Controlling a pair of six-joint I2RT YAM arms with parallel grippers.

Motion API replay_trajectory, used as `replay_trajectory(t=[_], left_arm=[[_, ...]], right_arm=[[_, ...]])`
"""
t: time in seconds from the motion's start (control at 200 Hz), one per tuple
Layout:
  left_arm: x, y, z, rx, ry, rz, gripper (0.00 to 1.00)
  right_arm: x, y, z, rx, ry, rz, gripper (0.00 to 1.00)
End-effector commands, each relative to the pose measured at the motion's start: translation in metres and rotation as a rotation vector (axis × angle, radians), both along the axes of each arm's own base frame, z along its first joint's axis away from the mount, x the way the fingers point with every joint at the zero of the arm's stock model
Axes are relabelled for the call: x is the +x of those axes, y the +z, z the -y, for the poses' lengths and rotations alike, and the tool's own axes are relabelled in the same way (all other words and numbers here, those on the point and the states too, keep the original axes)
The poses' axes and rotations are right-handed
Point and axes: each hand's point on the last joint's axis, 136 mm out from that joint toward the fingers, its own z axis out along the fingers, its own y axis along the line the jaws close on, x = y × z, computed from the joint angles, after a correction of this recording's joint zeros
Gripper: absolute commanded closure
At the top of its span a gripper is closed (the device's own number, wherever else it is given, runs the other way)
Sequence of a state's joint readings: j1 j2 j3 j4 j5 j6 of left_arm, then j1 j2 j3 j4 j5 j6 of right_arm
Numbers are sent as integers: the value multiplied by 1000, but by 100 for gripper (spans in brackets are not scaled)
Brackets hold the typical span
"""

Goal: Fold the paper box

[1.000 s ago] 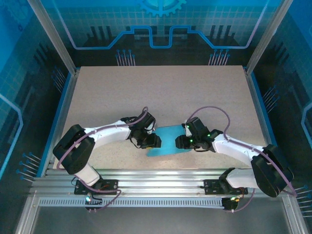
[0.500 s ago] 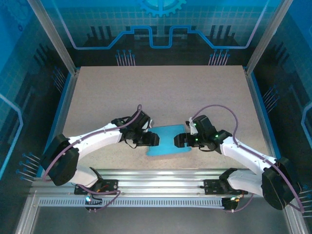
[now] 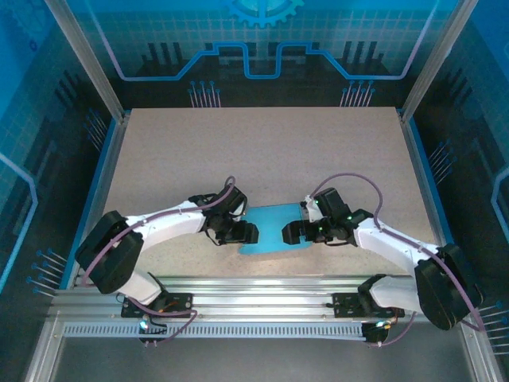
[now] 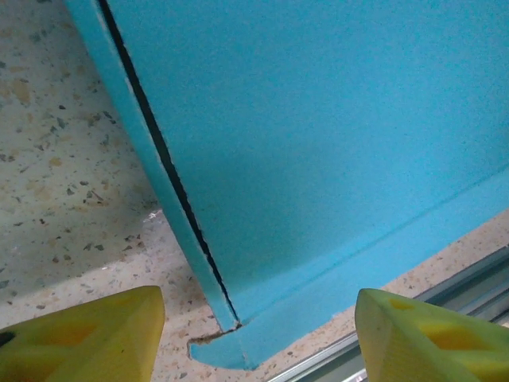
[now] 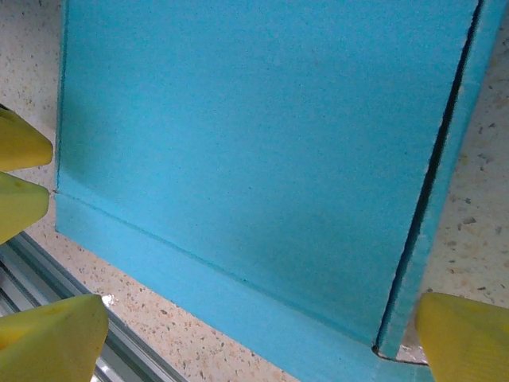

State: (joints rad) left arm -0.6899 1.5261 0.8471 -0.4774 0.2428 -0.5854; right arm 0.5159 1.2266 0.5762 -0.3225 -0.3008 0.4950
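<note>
Now the paper box [image 3: 269,229] is seen lying flat, blue side up, at the near edge of the counter [image 3: 262,151], just beyond the aluminium rail [image 3: 262,290] and between the two arms, in much the same spot as a second earlier. What has changed is the grip. The fingers of the left gripper [image 3: 242,233] and of the right gripper [image 3: 291,232], narrower a second ago, have been spread. In the left wrist view the yellow fingertips [image 4: 87,334] are held wide apart with the box's near left corner between them and nothing pinched. In the right wrist view the fingertips [image 5: 56,338] are spread wider still, to either side of the near right corner, and likewise nothing is held. The left arm's elbow has also been shifted, out to the left half a second ago and since drawn partly back. From above, both side edges of the box are covered by the grippers, so any contact there cannot be judged. A dark slit [image 4: 171,199] between the main panel and a narrow side flap is shown close up, but the rest of the box is cut off. Two more yellow tips [image 5: 17,175] are cropped at the left border of the right wrist view, and they belong to the left gripper.
</note>
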Motion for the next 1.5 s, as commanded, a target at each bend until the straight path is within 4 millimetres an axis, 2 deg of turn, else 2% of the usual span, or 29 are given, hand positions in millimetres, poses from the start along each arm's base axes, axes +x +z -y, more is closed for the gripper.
replay_trajectory(t=[0.0, 0.32, 0.455, 0.575, 1.111, 1.316, 1.496], left_arm=[[5, -2, 5, -14, 4, -10, 34], [9, 4, 21, -95, 1, -11, 35], [10, 5, 22, -100, 1, -8, 35], [9, 14, 25, -129, 0, -1, 35], [12, 91, 25, -275, 48, 100, 35], [10, 104, 27, -310, 70, 87, 35], [10, 115, 27, -343, 95, 89, 32]], right_arm=[[5, 1, -5, 26, 19, 9, 0], [3, 2, -10, 60, 26, 6, 0], [3, 3, -11, 64, 26, 7, 0], [3, 6, -10, 68, 24, 9, 0], [-2, 70, -1, 116, -43, 81, 0], [1, 91, -3, 154, -72, 91, 0], [0, 100, -5, 178, -79, 88, 0]])
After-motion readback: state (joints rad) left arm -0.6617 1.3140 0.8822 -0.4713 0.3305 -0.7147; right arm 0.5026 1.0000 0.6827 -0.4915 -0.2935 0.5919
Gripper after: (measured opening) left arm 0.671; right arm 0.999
